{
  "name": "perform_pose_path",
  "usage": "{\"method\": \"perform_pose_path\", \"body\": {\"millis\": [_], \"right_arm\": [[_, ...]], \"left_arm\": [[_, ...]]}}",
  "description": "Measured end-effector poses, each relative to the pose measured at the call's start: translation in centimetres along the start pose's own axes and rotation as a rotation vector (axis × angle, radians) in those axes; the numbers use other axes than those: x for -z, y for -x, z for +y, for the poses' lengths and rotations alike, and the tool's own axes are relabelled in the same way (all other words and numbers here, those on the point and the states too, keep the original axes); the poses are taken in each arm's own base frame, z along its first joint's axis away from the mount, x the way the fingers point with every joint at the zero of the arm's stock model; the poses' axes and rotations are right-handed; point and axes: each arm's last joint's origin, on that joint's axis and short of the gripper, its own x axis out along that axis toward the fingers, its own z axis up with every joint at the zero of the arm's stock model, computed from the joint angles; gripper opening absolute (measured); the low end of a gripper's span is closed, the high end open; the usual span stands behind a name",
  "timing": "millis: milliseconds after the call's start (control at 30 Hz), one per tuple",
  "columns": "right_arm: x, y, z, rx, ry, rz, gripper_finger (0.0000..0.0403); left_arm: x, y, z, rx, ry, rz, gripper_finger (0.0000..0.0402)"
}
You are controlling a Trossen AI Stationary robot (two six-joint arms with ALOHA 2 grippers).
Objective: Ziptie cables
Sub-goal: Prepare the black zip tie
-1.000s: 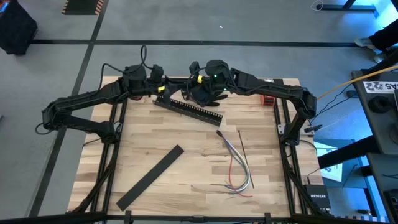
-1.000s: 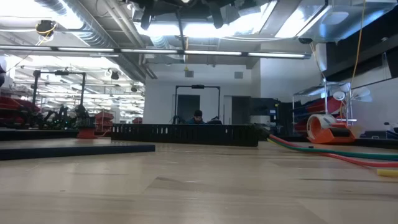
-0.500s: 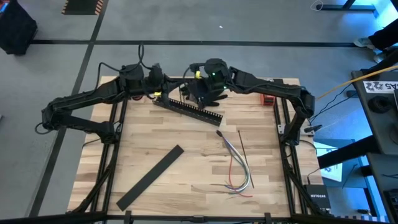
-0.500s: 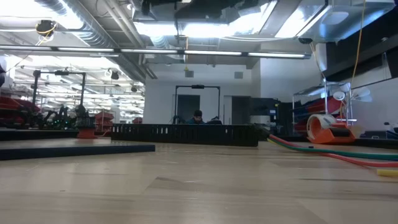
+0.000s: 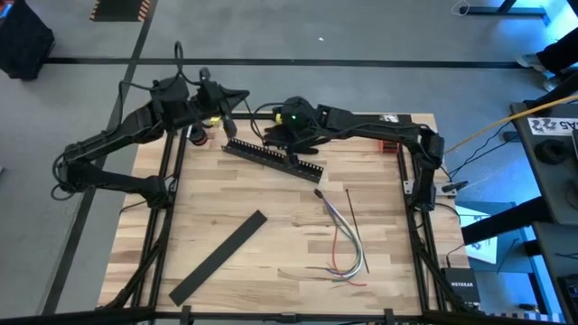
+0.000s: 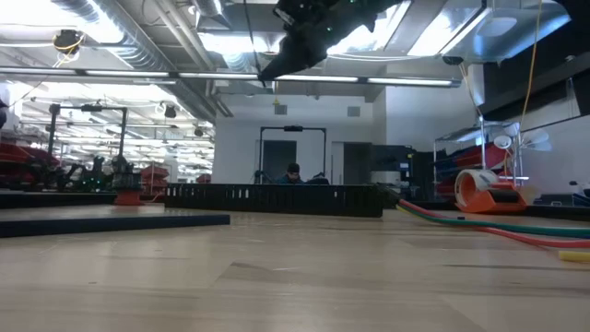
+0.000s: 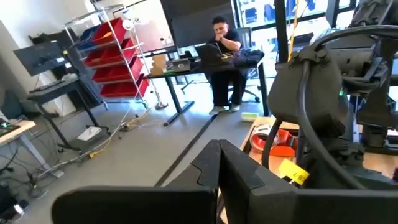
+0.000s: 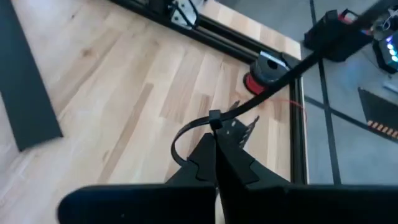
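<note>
Left fingers (image 7: 217, 180): pressing closed on nothing, hovering past the tabletop's (image 5: 271, 230) far left corner.
Right fingers (image 8: 217, 168): pinching a looped black ziptie, hanging over the far edge beside the long black comb-slotted bar (image 5: 273, 156).
Cables: thin grey, white and red curved wires (image 5: 346, 242) lying well apart from both fingers, toward the near right.
Other ziptie: hair-thin straight dark plastic strip (image 5: 354, 223) resting alongside the wires.
Around: flat plain black strip (image 5: 219, 257) lying near left; comb-slotted bar sitting between fingers and wires.

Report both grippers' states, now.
Left gripper: shut, holding nothing, raised near the table's far left edge.
Right gripper: shut, holding a ziptie, above the far edge beside the slotted black bar.
</note>
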Motion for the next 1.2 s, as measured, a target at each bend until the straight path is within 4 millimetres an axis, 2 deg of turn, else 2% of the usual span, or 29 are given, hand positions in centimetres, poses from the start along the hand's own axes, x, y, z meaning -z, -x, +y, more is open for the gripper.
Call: {"method": "perform_pose_path", "body": {"millis": [133, 267, 400, 533, 700, 833, 1000, 1200], "right_arm": [[-0.1, -0.1, 0.0, 0.017, -0.012, -0.003, 0.0], [-0.4, 0.1, -0.1, 0.025, -0.077, -0.017, 0.0], [-0.1, 0.0, 0.1, -0.004, -0.19, 0.003, 0.0001], [0.4, -1.1, 0.2, -0.026, -0.35, 0.017, 0.0005], [0.9, -3.5, 1.3, -0.123, -0.451, 0.016, 0.0064], [0.6, -3.8, 2.0, -0.113, -0.431, 0.043, 0.013], [-0.6, -0.7, 1.2, -0.071, -0.376, 0.074, 0.0184], [-1.6, 4.0, 1.3, -0.092, -0.317, 0.166, 0.0204]], "left_arm": [[0.7, 0.1, -0.7, 0.04, 0.019, 0.076, 0.002], [2.0, 0.3, -1.2, 0.076, 0.063, 0.224, 0.0069], [2.5, 2.6, -1.7, 0.113, 0.161, 0.323, 0.012], [2.7, 4.9, -2.2, 0.155, 0.237, 0.387, 0.0149], [2.7, 6.9, -2.2, 0.182, 0.293, 0.409, 0.0163], [2.8, 7.7, -2.2, 0.188, 0.305, 0.435, 0.0161], [3.4, 8.0, -2.2, 0.184, 0.314, 0.496, 0.0153], [3.7, 7.8, -2.4, 0.177, 0.326, 0.541, 0.0151]]}}
